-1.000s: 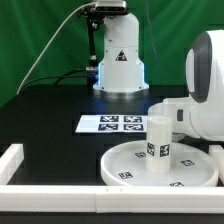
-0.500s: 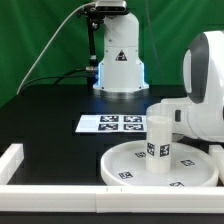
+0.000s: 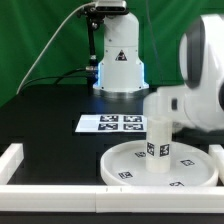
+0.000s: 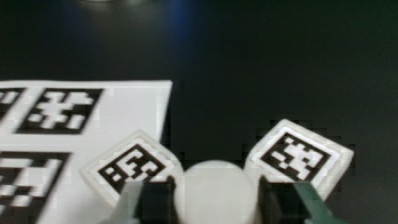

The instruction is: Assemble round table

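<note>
Black table (image 3: 50, 110) stretches open beyond the rim of the disc (image 3: 128, 158); fingers (image 4: 153, 208) grip a separate white tagged part.

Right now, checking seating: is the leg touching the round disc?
Touching. The exterior view shows the leg standing with its base on the disc, no gap.

Blurred: round-topped bit of a white part set between the two fingers (image 4: 155, 205) of the claw (image 4: 217, 205), contact indistinct; two tilted square tags (image 4: 299, 157) on the same part; marker board (image 4: 80, 110) nearby on the black table (image 4: 267, 60).
</note>
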`<state>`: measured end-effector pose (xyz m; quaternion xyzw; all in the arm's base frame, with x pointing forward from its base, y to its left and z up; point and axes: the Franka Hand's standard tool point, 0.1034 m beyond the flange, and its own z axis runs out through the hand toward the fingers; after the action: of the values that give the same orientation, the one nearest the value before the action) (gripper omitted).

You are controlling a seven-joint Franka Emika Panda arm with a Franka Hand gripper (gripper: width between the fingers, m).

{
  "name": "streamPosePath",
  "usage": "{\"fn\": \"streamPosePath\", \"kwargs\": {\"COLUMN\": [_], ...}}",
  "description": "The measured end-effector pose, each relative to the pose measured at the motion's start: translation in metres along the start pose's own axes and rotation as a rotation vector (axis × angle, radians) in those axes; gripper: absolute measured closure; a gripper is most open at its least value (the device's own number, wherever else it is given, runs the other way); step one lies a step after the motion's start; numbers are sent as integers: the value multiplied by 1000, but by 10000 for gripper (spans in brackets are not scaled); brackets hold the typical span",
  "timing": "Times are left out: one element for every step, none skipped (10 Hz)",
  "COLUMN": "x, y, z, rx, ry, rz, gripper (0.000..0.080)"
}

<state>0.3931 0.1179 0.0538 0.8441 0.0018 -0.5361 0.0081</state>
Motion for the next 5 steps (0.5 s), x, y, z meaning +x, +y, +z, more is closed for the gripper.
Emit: {"fn": "streamPosePath", "kwargs": {"x": [-14, -31, -50, -63, -76], "y": [11, 29, 49, 66, 82], "z": [-9, -19, -35, -42, -53], "rx": [23, 51, 75, 82, 88], "ry": [26, 40, 92, 163, 229], "rz": [-27, -68, -90, -103, -132], "gripper": [590, 589, 589, 589, 589]}}
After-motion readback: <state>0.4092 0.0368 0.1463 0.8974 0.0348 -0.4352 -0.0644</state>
